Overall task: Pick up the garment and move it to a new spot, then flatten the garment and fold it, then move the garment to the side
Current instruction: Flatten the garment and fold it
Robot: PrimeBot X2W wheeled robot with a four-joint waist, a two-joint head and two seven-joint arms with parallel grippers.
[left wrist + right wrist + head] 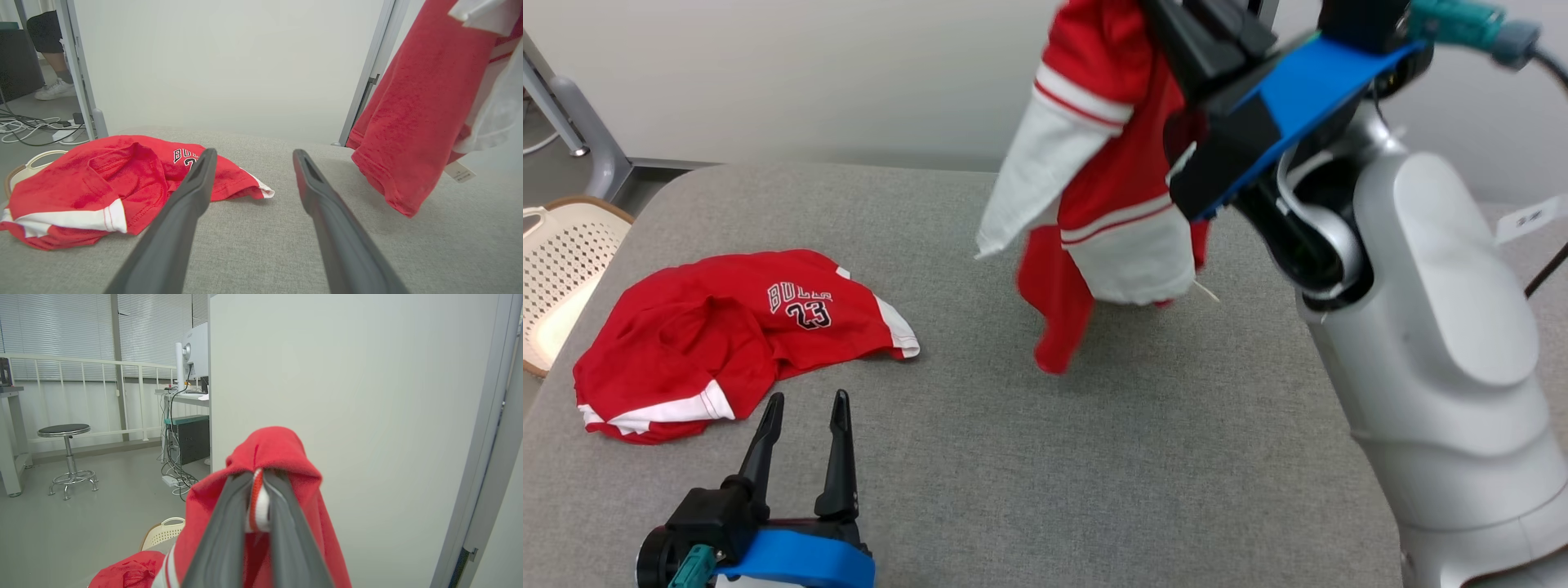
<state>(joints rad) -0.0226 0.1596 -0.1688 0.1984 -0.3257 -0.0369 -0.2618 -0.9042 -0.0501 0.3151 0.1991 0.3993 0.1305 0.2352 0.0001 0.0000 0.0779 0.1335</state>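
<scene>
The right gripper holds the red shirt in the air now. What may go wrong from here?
1. The right gripper pinches only a small fold of the hanging shirt, so it may slip out.
2. The shirt hangs bunched and may land crumpled on the grey cushion.
3. The open left gripper sits close to the other red garment and may snag it.

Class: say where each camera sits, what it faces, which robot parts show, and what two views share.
Head view: on head, looking down at grey pad; left gripper, right forearm.
Left wrist view: low over pad, facing partition; own open fingers.
Right wrist view: raised, facing partition; right gripper shut on hanging garment.
Shared: head and left wrist show the lying jersey.
</scene>
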